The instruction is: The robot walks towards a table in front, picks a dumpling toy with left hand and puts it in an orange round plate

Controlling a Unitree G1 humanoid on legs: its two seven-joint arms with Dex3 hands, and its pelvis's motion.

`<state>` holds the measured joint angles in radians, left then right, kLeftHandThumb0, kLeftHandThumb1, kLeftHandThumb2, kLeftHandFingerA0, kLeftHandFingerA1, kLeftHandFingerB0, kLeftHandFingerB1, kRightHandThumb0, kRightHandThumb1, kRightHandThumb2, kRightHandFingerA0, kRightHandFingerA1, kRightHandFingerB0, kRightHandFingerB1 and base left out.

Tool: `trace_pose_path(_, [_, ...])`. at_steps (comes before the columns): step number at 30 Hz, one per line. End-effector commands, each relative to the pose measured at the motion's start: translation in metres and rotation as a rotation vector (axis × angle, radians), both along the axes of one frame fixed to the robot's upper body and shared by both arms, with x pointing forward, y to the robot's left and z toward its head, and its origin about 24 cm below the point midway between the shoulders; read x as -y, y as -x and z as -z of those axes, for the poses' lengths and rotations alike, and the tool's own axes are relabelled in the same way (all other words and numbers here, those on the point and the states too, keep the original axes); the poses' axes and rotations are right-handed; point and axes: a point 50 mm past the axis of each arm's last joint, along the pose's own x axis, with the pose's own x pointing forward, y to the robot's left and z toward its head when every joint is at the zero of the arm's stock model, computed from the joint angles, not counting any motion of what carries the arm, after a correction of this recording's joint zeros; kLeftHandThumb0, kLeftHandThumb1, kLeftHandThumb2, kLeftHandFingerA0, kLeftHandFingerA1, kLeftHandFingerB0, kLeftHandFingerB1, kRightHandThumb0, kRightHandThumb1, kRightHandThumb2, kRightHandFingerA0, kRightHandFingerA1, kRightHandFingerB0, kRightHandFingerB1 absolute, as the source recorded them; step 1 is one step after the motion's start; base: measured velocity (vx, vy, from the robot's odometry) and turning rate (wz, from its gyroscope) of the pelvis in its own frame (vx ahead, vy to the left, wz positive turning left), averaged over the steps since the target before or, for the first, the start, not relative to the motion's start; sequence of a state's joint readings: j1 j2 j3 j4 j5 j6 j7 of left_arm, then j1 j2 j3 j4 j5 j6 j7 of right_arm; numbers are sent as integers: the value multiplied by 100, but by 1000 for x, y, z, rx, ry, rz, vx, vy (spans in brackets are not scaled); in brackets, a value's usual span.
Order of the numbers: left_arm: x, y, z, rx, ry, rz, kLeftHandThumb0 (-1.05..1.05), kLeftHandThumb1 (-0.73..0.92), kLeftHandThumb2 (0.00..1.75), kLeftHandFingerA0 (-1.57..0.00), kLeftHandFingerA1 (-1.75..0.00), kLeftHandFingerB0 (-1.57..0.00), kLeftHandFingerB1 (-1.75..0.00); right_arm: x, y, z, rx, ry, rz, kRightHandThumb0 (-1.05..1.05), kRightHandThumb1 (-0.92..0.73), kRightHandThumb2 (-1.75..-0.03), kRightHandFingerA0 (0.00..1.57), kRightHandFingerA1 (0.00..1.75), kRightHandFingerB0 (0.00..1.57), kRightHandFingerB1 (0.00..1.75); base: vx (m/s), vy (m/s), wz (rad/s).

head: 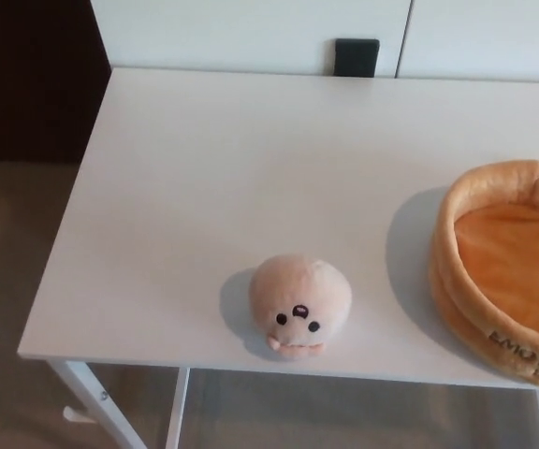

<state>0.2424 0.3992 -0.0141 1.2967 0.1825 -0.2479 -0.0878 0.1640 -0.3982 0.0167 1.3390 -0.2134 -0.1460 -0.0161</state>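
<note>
Dumpling toy [299, 306] — round, peach plush — sits near the white surface [204, 187] front edge, left of the orange padded plate [503, 271]. Neither hand shows — a clumsy reach could push it off.

**No robot limbs in frame**

The left hand is not showing: nothing is coming in from the left side of the table [204, 187], over it or below its near edge. The right hand is not showing either: nothing is entering from the table's right side. No forearm, wrist or finger is appearing above the tabletop or along its front rim. The state of both hands and the pose of both arms are not readable. Only body cue: the head camera is looking down at the table from beyond its near edge, nearer the table's left end.
</note>
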Motion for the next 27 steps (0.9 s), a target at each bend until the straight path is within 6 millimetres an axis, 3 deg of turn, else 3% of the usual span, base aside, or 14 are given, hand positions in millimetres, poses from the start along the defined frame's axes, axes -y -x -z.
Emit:
trace_pose_path(1, [-5,2,-4,12,-12,-6,-36,67,60,-67,-66,-30,-33,1,3,-1,-1,7,13,-37,-72,-62,78,54,34,32,0,0,0])
trace_pose_path(7, [-6,-3,-9,156,-54,-55,-32,58,57,-69,-88,-29,-33,0,1,0,-4,18,-15,-39,-71,-61,78,54,32,31,0,0,0])
trace_pose_path(8, [-5,-14,-15,311,-46,-71,-38,56,57,-43,-48,-28,-32,1,-1,-1,10,18,-4,-38,-70,-62,76,56,32,31,0,0,0])
trace_pose_path(9, [-5,-21,-22,420,-44,-80,-38,56,57,-43,-48,-28,-32,1,-2,-1,20,18,4,-38,-70,-62,76,56,32,31,0,0,0])
trace_pose_path(10, [0,-38,-43,633,-29,-48,-50,42,71,-31,-50,-19,-39,2,-5,-1,27,21,11,-38,-69,-61,79,60,29,30,0,0,0])
trace_pose_path(12, [9,-55,-79,842,9,29,-61,42,74,-21,-47,-11,-37,2,-7,-1,25,30,4,-40,-69,-60,78,61,28,31,0,0,0])
trace_pose_path(16, [21,-77,-156,1132,59,186,-43,51,57,-19,-40,-12,-27,3,-10,-2,17,42,-35,-41,-70,-62,76,54,28,30,0,0,0])
trace_pose_path(17, [23,-82,-178,1199,52,229,-28,42,92,-2,-51,0,-49,4,-11,-3,14,39,-36,-30,-51,-98,64,70,12,47,0,0,0])
trace_pose_path(18, [23,-86,-192,1235,41,249,-29,41,92,-2,-51,0,-49,4,-12,-3,16,37,-34,-41,-71,-61,75,53,28,30,0,0,0])
trace_pose_path(21, [25,-89,-209,1270,31,268,-29,41,92,-2,-51,0,-49,4,-12,-3,19,34,-32,-41,-71,-61,75,53,28,30,0,0,0])
trace_pose_path(22, [22,-104,-244,1388,-8,343,-43,31,75,-1,-51,0,-41,3,-13,-2,22,30,-27,-40,-70,-61,73,58,27,30,0,0,0])
trace_pose_path(24, [28,-122,-301,1563,-55,496,-32,33,87,0,-53,0,-53,1,-14,-1,28,23,-19,-39,-71,-61,74,63,27,30,0,0,0])
trace_pose_path(26, [36,-129,-328,1634,-71,587,-32,33,87,0,-53,0,-53,0,-14,0,30,20,-12,-39,-71,-61,74,63,27,30,0,0,0])
trace_pose_path(27, [43,-137,-342,1664,-76,653,-52,34,65,-18,-67,-2,-48,0,-13,0,26,23,-17,-29,-51,-98,65,71,12,48,0,0,0])
